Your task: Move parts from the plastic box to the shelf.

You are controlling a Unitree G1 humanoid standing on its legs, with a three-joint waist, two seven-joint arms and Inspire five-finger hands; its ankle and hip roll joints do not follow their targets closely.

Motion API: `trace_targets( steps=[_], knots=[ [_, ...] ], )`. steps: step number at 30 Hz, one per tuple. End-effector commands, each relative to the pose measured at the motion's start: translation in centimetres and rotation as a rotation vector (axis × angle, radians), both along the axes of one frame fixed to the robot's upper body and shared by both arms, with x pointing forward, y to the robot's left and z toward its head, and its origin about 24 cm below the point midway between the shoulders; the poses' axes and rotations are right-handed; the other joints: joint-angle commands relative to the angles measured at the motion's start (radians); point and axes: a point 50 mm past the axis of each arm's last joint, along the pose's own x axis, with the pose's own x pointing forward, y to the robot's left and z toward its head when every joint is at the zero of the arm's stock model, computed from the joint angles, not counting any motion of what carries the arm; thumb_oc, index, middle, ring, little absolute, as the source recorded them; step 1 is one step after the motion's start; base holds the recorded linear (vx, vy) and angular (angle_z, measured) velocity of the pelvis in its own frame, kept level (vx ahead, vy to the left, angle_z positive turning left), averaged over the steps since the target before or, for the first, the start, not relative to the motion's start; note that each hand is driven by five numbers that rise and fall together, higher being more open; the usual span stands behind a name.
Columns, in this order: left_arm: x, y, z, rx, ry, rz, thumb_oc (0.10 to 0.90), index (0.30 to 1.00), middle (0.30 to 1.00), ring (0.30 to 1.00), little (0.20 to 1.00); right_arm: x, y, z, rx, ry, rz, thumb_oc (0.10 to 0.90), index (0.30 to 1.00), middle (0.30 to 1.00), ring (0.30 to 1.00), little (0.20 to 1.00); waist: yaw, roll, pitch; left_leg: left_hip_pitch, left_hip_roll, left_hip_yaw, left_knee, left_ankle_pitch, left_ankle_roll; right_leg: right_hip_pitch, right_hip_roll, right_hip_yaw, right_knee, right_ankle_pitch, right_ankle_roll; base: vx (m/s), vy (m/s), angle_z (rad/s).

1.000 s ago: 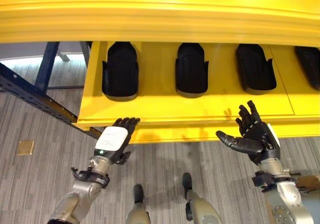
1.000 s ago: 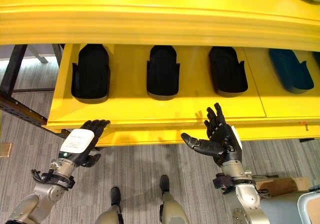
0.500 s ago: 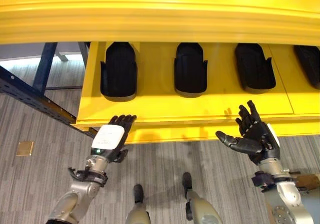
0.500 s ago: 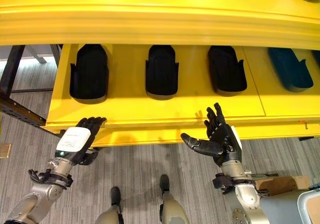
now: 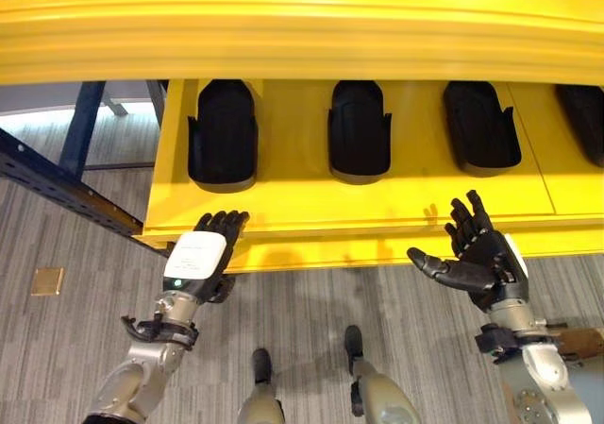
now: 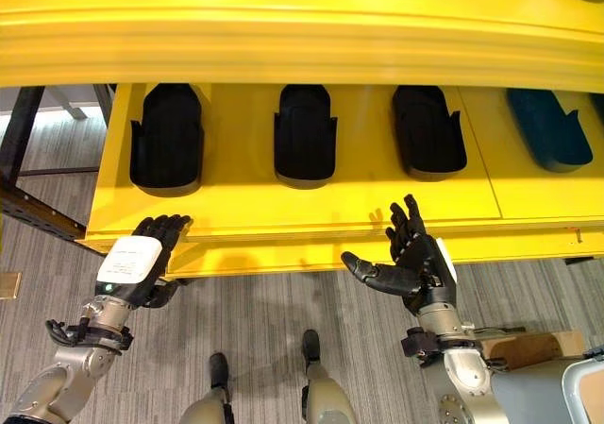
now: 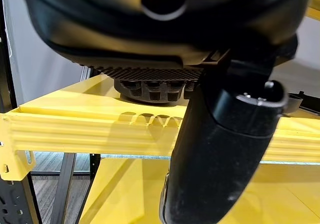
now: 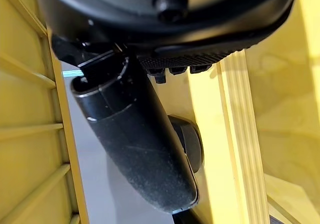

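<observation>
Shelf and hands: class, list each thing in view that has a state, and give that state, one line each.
Shelf: yellow, holding black parts in a row on its lower level.
Parts: lying flat on the shelf, apart from each other, none held.
Left hand: open, empty, fingers by the shelf's front edge.
Right hand: open, palm up, empty, in front of the shelf.

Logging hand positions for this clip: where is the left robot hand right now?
In the left eye view the left robot hand is at lower left, fingers straight at the front edge of the yellow metal shelf, below the leftmost black moulded plastic part.
</observation>
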Motion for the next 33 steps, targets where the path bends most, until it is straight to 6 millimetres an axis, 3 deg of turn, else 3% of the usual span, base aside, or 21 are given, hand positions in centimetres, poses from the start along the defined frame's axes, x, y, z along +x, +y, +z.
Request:
trace_targets(
  steps=[1, 13, 33],
  knots=[
    [1.9, 1.3, 4.7, 0.05, -0.229, 0.004, 0.9, 1.0, 1.0, 1.0, 1.0, 0.1, 0.1, 4.1, -0.007, -0.25, 0.001, 0.9, 1.0, 1.0, 1.0, 1.0, -0.007, -0.038, -0.044, -0.063, 0.037, -0.02, 0.114, -0.049, -0.004, 0.075, -0.037, -0.023, 0.051, -0.149, 0.005, 0.0, 0.0, 0.0],
    [3.2, 1.4, 2.8, 0.04, -0.152, 0.045, 0.9, 1.0, 1.0, 1.0, 1.0, 0.0, 0.1, 4.0, -0.009, -0.243, 0.005, 0.9, 1.0, 1.0, 1.0, 1.0, -0.016, -0.042, -0.033, -0.076, 0.038, -0.018, 0.12, -0.046, -0.005, 0.061, -0.036, -0.019, 0.058, -0.147, 0.005, 0.0, 0.0, 0.0],
    [5.4, 1.5, 3.5, 0.039, -0.177, 0.087, 0.9, 1.0, 1.0, 1.0, 1.0, 0.0, 0.3, 4.3, -0.01, -0.252, 0.021, 0.9, 1.0, 1.0, 1.0, 1.0, -0.029, -0.049, -0.001, -0.115, 0.038, -0.017, 0.149, -0.05, -0.007, 0.018, -0.041, -0.009, 0.078, -0.142, 0.006, 0.0, 0.0, 0.0]
  ],
)
